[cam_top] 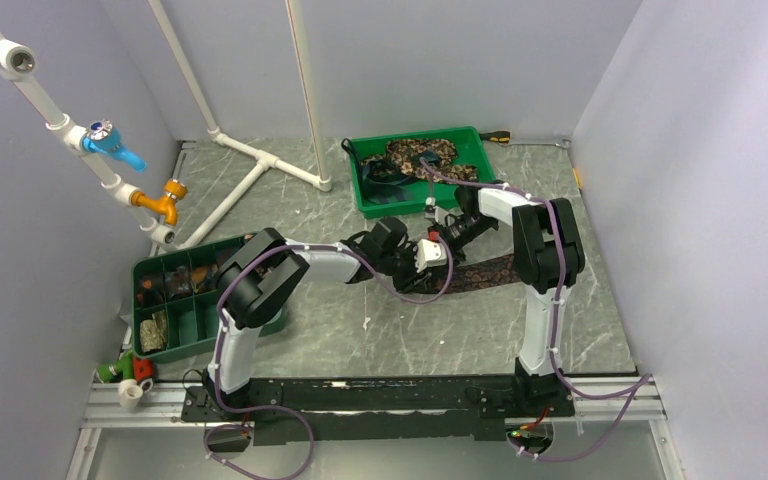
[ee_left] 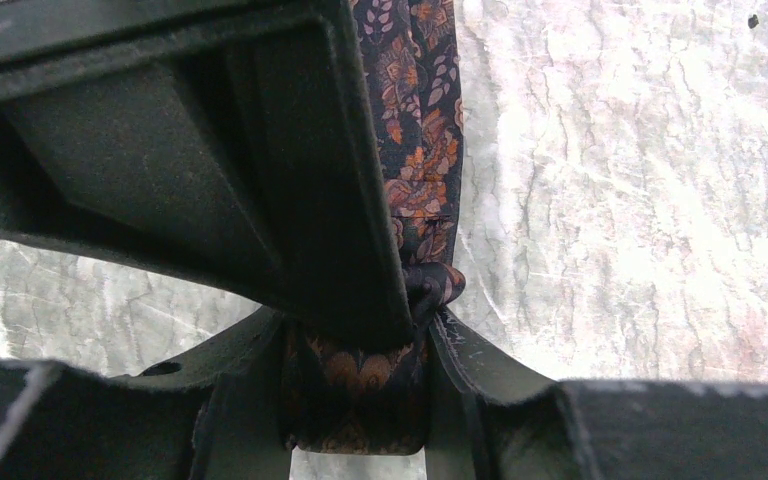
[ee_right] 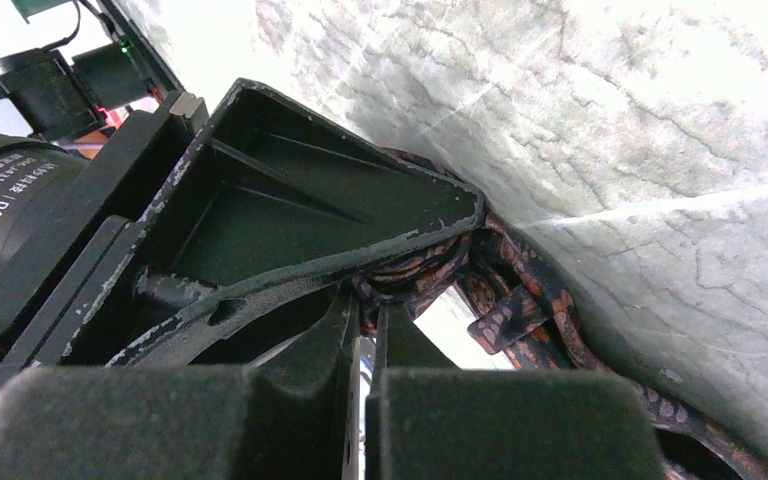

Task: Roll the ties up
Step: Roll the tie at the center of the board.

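Observation:
A dark brown tie (cam_top: 485, 272) with an orange leaf pattern lies on the marble table, running right from where both grippers meet. My left gripper (cam_top: 430, 250) is shut on a small rolled end of this tie (ee_left: 355, 385), which sits between its jaws (ee_left: 355, 350); the rest of the strip runs away from them (ee_left: 422, 120). My right gripper (cam_top: 452, 236) comes in from the right, its jaws (ee_right: 368, 305) almost closed and pinching folded tie fabric (ee_right: 415, 270) at their tips. More of the tie bunches beside them (ee_right: 520, 310). Each gripper's black finger fills part of the other's view.
A green bin (cam_top: 410, 207) at the back holds several more ties, tan-mottled and dark. A green compartment tray (cam_top: 195, 340) at the left holds rolled ties. White PVC pipes (cam_top: 260, 160) with blue and orange taps (cam_top: 115, 145) stand at the back left. Small cups (cam_top: 130, 380) sit by the near left rail.

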`<state>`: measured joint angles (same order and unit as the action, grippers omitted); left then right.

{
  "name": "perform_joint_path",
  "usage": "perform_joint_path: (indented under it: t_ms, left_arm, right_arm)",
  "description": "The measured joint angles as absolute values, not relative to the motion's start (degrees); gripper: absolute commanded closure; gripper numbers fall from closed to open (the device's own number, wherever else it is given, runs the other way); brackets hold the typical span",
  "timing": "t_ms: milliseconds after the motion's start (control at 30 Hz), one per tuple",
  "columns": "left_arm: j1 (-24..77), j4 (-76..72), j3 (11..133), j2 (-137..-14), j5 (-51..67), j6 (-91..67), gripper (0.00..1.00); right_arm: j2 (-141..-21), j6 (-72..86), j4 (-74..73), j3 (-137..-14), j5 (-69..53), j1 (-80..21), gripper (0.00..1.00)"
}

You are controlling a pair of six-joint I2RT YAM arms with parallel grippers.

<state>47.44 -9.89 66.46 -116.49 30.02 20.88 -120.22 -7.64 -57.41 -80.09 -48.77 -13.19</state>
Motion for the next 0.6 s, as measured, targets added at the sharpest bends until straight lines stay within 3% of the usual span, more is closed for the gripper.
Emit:
perform_joint_path:
  t_ms: [100, 233, 367, 600]
  left_arm:
    - [47.37, -9.63, 66.63, -116.51, 30.11, 20.91, 0.48]
    - [46.68, -12.84, 64.71, -116.01, 31.4, 20.71, 0.38]
    - [46.0, -17.89, 60.88, -114.93, 33.93, 20.91, 0.21]
    - [45.56, -22.48, 59.11, -115.15, 35.97, 21.12, 0.18]
  right_arm:
    - [-120.22, -7.7, -57.41, -80.09, -48.6, -13.17, 1.0]
    - [-120.22, -7.9, -57.6, -79.66, -47.33, -13.15, 1.0]
    - [-120.22, -7.9, -58.94, -79.22, -44.97, -12.62, 1.0]
    - [-120.44, -7.51, -61.34, -79.13, -37.41, -11.16, 1.0]
